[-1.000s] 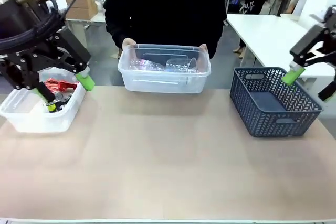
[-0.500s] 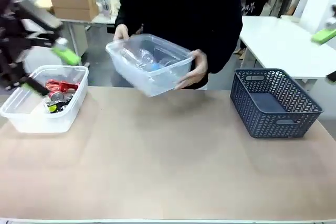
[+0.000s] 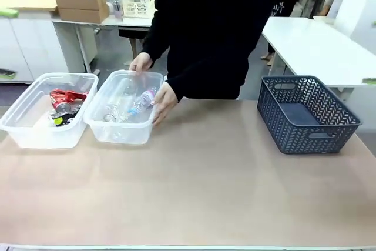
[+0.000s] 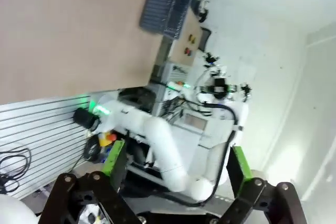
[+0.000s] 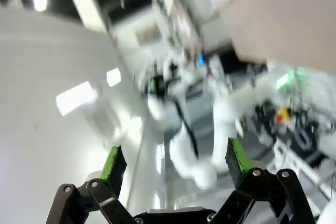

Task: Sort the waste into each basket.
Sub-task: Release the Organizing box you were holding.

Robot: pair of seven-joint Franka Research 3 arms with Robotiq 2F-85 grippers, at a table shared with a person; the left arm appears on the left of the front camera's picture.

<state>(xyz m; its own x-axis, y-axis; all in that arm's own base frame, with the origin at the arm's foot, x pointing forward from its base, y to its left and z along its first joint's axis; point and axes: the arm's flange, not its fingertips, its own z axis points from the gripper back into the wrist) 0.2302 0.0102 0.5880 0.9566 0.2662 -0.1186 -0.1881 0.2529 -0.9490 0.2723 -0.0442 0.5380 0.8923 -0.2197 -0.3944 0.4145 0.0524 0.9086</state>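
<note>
Sorting looks finished: crushed red and silver cans (image 3: 63, 105) fill one clear plastic tub (image 3: 23, 127), clear bottles (image 3: 130, 105) another, steadied by a person's hand (image 3: 164, 101); the dark lattice basket (image 3: 305, 116) sits empty. Left gripper (image 4: 173, 167) and right gripper (image 5: 173, 165) fingers spread, far from the desk (image 3: 194, 186).

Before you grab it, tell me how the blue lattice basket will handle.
The basket looks empty, with openwork walls, so it is probably light for its size. The moulded plastic walls likely stay stiff under a grip. It sits flat on the smooth table, so a push would more likely slide it than tip it.
</note>
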